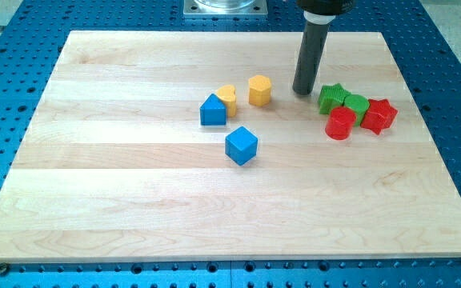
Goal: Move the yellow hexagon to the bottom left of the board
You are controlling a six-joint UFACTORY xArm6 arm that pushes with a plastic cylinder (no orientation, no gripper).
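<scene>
Blue blocks: 2; yellow: 2, including yellow hexagon (259, 90); green: 2; red: 2.

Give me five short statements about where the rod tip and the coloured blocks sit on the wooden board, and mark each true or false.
1. My tip rests between the yellow hexagon block and the green star block. True.
2. My tip touches the yellow hexagon block. False: a gap of bare board separates them.
3. The blue cube block lies nearer the view's bottom than the blue house-shaped block. True.
4. The red star block lies at the view's left of the red cylinder block. False: it lies at its right.
5. The yellow hexagon block sits at the board's bottom left. False: it sits near the top centre.
</scene>
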